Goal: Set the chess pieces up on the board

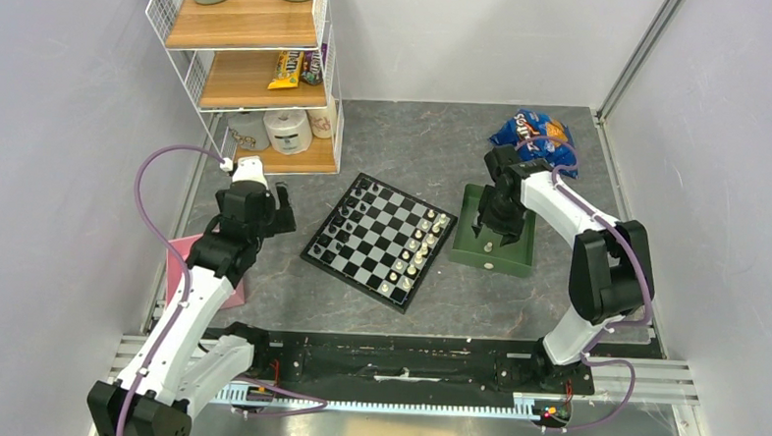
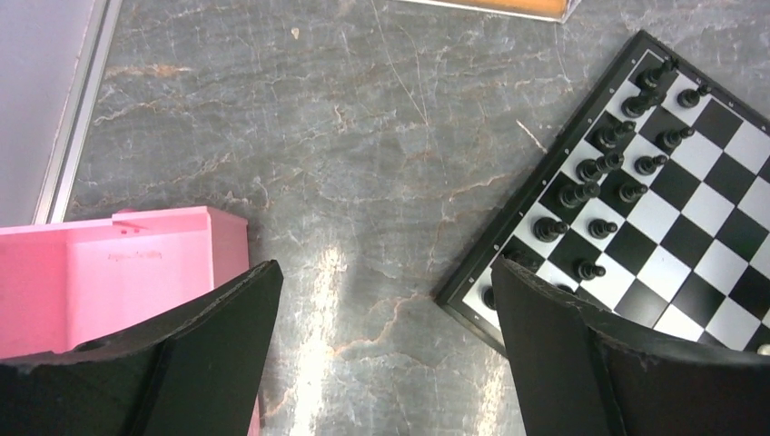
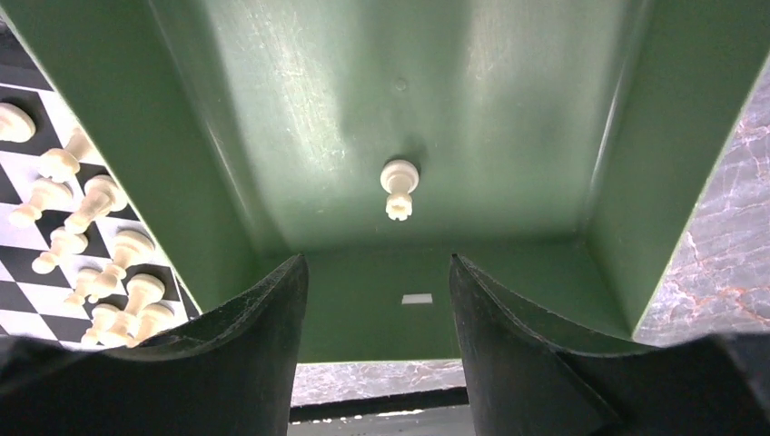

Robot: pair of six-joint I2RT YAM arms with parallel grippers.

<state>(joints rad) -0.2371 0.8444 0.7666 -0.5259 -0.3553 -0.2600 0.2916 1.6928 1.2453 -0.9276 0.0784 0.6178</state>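
The board (image 1: 381, 239) lies in the middle of the table. Cream-white chess pieces (image 1: 415, 244) stand in two rows along its right side, and black figures (image 1: 348, 216) line its left side. One more cream piece (image 3: 399, 188) stands upright on the floor of the green tray (image 3: 508, 109), ahead of my right gripper (image 3: 377, 259). That gripper is open and empty, low over the tray (image 1: 513, 255). My left gripper (image 2: 385, 265) hangs open and empty above bare table, between a pink box (image 2: 118, 272) and the board's corner (image 2: 690, 209).
A wire shelf (image 1: 251, 65) with snacks and paper rolls stands at the back left. A blue snack bag (image 1: 533, 131) lies behind the tray. The pink box (image 1: 179, 263) sits at the table's left edge, next to my left arm.
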